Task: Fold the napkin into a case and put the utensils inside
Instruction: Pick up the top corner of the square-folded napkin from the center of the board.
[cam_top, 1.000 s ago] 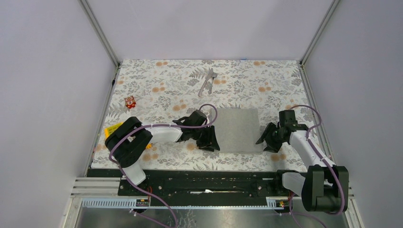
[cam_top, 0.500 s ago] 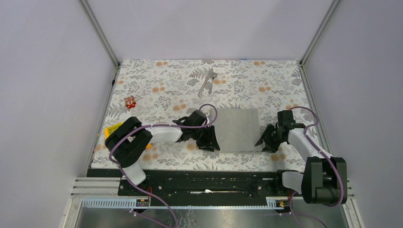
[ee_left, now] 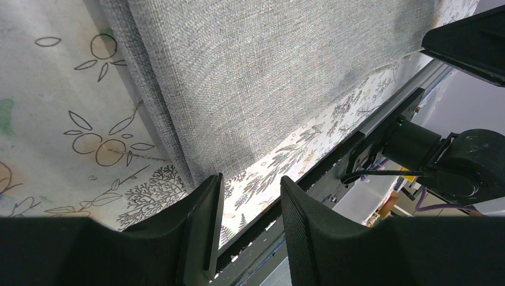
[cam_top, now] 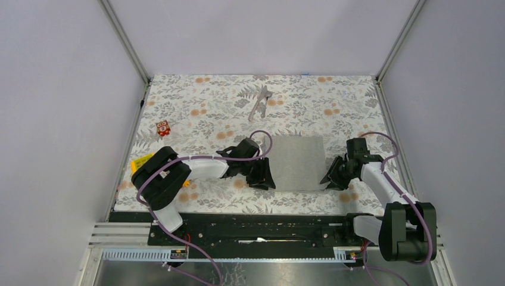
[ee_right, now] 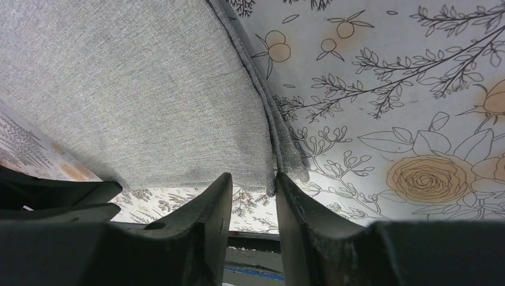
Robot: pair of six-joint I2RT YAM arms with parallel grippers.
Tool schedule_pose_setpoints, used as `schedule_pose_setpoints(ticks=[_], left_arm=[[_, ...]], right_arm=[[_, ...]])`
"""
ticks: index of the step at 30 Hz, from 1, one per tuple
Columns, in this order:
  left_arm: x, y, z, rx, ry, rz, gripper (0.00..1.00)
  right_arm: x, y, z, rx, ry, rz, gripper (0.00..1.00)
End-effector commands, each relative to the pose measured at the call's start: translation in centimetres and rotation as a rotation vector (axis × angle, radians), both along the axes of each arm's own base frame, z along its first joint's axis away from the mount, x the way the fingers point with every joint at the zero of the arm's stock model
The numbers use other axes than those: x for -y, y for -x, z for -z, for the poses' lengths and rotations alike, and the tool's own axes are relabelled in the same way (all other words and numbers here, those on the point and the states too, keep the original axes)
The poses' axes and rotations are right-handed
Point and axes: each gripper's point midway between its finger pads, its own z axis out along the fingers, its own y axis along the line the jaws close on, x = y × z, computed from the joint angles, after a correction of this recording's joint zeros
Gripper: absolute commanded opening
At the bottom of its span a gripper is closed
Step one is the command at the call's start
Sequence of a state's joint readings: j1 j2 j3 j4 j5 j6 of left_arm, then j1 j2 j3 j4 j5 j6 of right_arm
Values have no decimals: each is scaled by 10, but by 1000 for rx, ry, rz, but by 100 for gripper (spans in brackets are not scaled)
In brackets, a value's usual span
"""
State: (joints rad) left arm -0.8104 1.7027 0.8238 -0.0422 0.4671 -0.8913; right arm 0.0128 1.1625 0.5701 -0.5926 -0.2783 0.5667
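on wrist views, noted left gripper (ee_left: pixel 250 182) narrowly parted beside napkin (ee_left: pixel 268 71) corner, right gripper (ee_right: pixel 253 179) narrowly astride folded edge; utensils (cam_top: pixel 260 102) found overhead only.

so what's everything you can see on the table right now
napkin: one, plain grey, near middle of the table, between the two grippers, its side edges layered
utensils: one pair, silver, lying together at the far middle
toy block: one, red and orange, left side
yellow object: one, at the left edge beside the left arm; too small to identify
tablecloth: one, white with grey leaves and orange flowers, covering the table
left gripper: one, black, at the napkin's near left corner, jaws apart
right gripper: one, black, at the napkin's near right corner, jaws apart with the corner at the gap
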Motion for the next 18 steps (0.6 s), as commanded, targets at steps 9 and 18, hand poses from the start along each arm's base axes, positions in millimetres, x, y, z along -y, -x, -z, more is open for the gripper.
schedule_pose_setpoints(ticks=[9, 18], left_arm=[[3, -3, -8, 26, 35, -6, 45], [9, -8, -32, 61, 67, 3, 47]], right_arm=[[5, -8, -13, 58, 37, 14, 36], [0, -8, -4, 61, 19, -3, 12]])
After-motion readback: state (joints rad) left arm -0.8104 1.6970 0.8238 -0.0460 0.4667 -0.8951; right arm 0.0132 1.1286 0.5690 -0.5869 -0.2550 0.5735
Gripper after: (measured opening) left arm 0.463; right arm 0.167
